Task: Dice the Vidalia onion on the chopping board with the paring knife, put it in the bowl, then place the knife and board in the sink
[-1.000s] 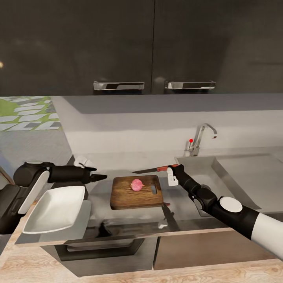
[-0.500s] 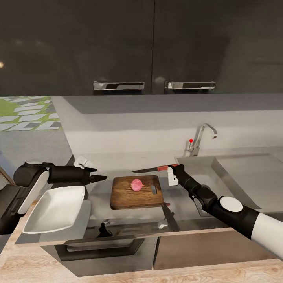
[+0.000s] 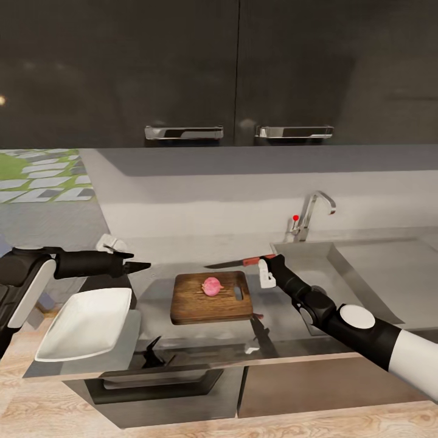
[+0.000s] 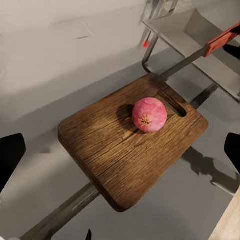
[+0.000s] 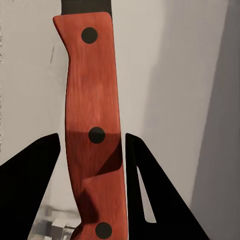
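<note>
My right tool [image 3: 265, 263] is clamped on the red handle of the paring knife [image 3: 234, 263]; in the right wrist view the handle [image 5: 92, 125] sits between both dark fingers [image 5: 30, 185], gripped low, near the butt. The blade hangs level above the far edge of the chopping board [image 3: 210, 310], pointing to my left, and it is not touching anything. The Vidalia onion [image 3: 212, 286] sits whole and loose on the board, just beside the slot handle hole.

What worries me most is that the onion is round and nothing holds it. If I come down off its centre, I judge it will roll out from under the edge, off the board onto the counter [image 3: 286, 331]. My left tool [image 3: 137, 266] hovers over the counter, apart from the board, above the white bowl [image 3: 85, 322]; its fingers stand apart at the edges of the left wrist view and hold nothing, so it gives no help steadying.

The second risk is the grip itself: with the handle pinched so far back, a hard press could twist the knife in my fingers. A sideways push could also slide the board toward the sink [image 3: 365, 274] or nudge the bowl near the counter's front edge
</note>
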Controlling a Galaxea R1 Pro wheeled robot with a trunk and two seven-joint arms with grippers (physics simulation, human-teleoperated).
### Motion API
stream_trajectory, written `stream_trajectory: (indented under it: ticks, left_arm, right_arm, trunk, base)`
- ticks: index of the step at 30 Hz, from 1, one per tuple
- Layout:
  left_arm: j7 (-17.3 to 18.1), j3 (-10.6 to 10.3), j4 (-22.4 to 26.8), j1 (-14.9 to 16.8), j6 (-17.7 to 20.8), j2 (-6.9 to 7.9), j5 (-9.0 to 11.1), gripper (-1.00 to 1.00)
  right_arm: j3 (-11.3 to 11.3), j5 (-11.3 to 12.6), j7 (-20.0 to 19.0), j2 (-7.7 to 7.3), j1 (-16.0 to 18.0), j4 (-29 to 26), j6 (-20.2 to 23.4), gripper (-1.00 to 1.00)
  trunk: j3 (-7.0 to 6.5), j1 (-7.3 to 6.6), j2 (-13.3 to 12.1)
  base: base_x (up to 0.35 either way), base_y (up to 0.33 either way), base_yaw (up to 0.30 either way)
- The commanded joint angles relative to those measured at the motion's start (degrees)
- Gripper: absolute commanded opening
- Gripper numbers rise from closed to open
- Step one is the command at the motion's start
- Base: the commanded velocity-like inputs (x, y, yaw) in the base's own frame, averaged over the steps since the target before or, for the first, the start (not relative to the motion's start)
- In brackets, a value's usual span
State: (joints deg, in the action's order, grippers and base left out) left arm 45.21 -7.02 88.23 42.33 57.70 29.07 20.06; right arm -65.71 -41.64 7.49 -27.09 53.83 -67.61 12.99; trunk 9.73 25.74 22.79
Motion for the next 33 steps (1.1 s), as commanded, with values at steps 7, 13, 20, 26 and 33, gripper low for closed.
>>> stream_trajectory:
  ticks: [7, 13, 20, 26, 33]
  left_arm:
    - [0.15, -0.01, 0.01, 0.1, 0.22, 0.03, -0.02, 1.0]
    - [0.19, -0.01, 0.01, 0.05, 0.22, 0.02, -0.02, 1.0]
    - [0.23, -0.01, 0.01, 0.05, 0.22, 0.02, 0.0, 1.0]
    - [0.22, -0.06, 0.04, 0.1, 0.17, -0.1, 0.02, 1.0]
    - [0.23, -0.02, 0.22, 0.07, 0.13, -0.15, -0.02, 1.0]
  right_arm:
    - [-1.17, -0.54, 0.25, -0.07, 0.13, 0.01, 0.63, -1.0]
    - [-3.99, -0.54, 0.32, -0.06, 0.14, 0.02, 0.76, -1.0]
    - [-4.67, -0.53, 0.34, -0.06, 0.14, 0.02, 0.8, -1.0]
    - [-4.69, -0.51, 0.34, -0.07, 0.12, 0.02, 0.86, -1.0]
    - [-4.45, -0.47, 0.32, -0.01, 0.13, 0.06, 0.87, -1.0]
  trunk:
    - [0.13, 0.04, 0.13]
    - [0.13, 0.04, 0.13]
    - [0.13, 0.04, 0.13]
    - [0.13, 0.04, 0.13]
    - [0.13, 0.04, 0.13]
  base:
    - [0.0, 0.0, 0.0]
    - [0.0, 0.0, 0.0]
    - [0.0, 0.0, 0.0]
    - [0.0, 0.0, 0.0]
    - [0.0, 0.0, 0.0]
